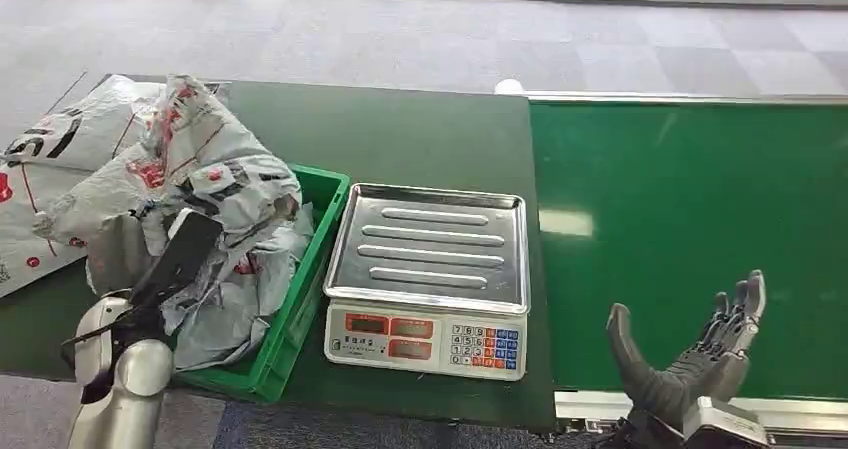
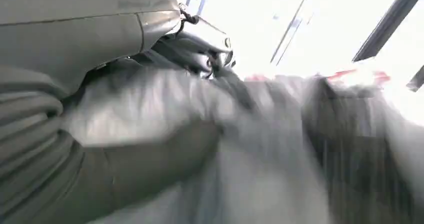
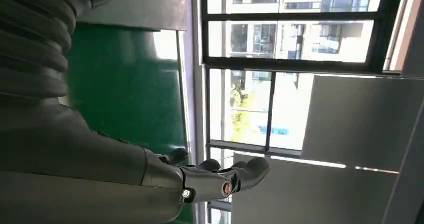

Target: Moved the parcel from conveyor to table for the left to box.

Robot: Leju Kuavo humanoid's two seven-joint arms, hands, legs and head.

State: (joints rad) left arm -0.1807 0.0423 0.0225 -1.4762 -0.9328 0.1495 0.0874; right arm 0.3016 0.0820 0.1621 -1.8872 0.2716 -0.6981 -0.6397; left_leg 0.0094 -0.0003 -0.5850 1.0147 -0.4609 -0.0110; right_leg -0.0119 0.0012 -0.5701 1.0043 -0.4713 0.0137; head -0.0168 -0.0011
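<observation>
A crumpled grey parcel (image 1: 225, 184) with red and black print lies heaped in the green crate (image 1: 318, 259) on the dark table. My left hand (image 1: 165, 259) is at the crate's near left side, the parcel's plastic between its grey thumb and its straight dark fingers (image 1: 188, 241). The left wrist view is blurred, with the grey parcel (image 2: 280, 149) pressed close against the hand (image 2: 125, 134). Low over the near edge of the green conveyor belt (image 1: 690, 209), my right hand (image 1: 700, 359) is raised with its fingers spread and holds nothing. The right wrist view has this hand (image 3: 210, 181) beside the belt.
An electronic scale (image 1: 430, 269) with a steel pan stands between the crate and the belt. More white and grey mail bags (image 1: 45, 169) lie on the table's far left. Grey floor lies beyond the table, and windows show past the right hand.
</observation>
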